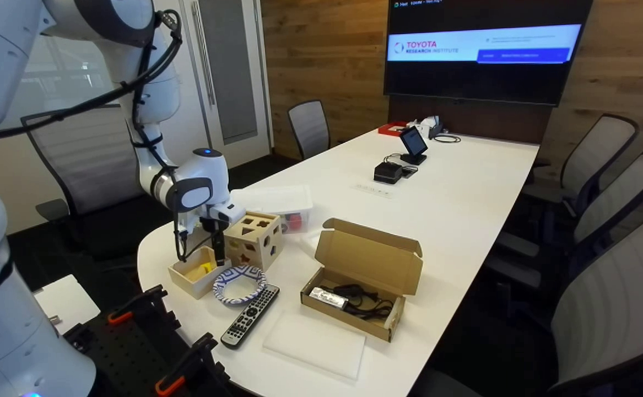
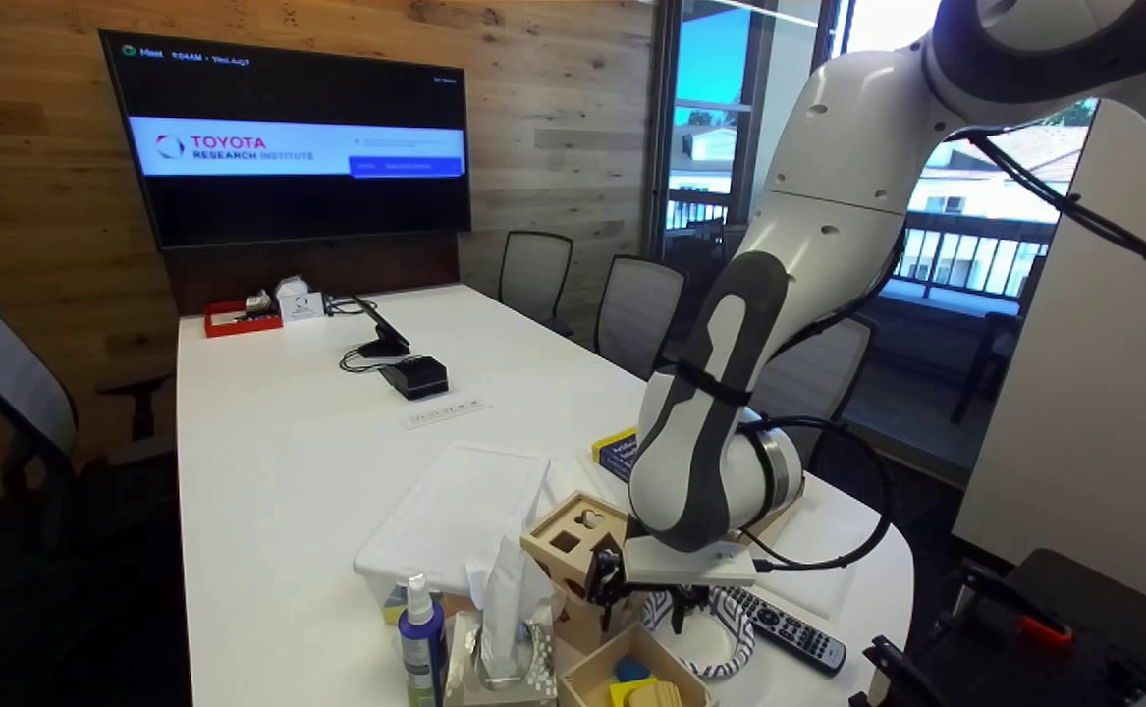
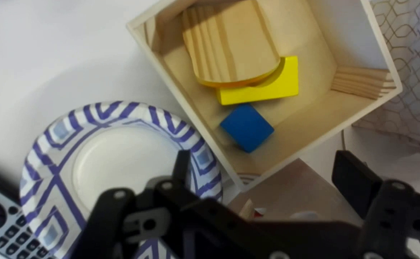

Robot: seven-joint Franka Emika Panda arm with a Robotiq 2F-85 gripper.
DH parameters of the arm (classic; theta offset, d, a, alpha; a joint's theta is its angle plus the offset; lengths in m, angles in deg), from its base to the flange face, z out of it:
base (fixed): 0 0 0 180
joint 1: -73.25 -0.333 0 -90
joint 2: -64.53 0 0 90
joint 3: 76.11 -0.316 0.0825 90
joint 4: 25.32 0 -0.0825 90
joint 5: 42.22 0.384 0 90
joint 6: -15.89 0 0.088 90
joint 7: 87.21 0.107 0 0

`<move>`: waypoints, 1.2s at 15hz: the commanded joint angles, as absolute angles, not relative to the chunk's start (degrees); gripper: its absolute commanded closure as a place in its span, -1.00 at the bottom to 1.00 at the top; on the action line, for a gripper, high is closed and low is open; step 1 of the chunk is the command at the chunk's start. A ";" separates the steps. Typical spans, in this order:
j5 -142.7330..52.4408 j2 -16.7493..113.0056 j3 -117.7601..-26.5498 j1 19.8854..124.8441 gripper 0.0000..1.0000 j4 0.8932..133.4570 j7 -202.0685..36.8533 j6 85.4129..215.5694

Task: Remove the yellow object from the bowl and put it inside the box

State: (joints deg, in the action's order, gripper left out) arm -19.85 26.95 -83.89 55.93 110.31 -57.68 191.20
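The bowl (image 3: 123, 158) is round, white with a blue-purple pattern, and looks empty; it shows in both exterior views (image 1: 239, 288) (image 2: 702, 640). A yellow block (image 3: 267, 86) lies in an open wooden tray (image 1: 195, 290) beside the bowl, partly under a plain wood block (image 3: 235, 43). A blue block (image 3: 247, 126) lies near it. The wooden shape cube (image 1: 250, 242) with cut-out holes stands behind the tray. An open cardboard box (image 1: 371, 248) holds cables. My gripper (image 3: 263, 162) is open and empty, above the area between bowl, tray and cube.
A remote (image 1: 252, 317) lies against the bowl. A white flat pad (image 1: 315, 347) lies before the cardboard box. A lidded plastic bin (image 2: 455, 511), a tissue box (image 2: 504, 692) and a spray bottle (image 2: 422, 653) stand near the cube. A book (image 2: 617, 455) lies behind the arm.
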 commanded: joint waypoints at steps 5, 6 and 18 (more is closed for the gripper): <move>-21.13 46.27 -79.57 54.03 -1.00 121.53 -55.67 183.63; -22.40 48.99 -77.95 53.35 -1.00 122.58 -54.80 182.18; -42.85 69.24 -78.19 62.74 -1.00 118.62 -44.79 154.79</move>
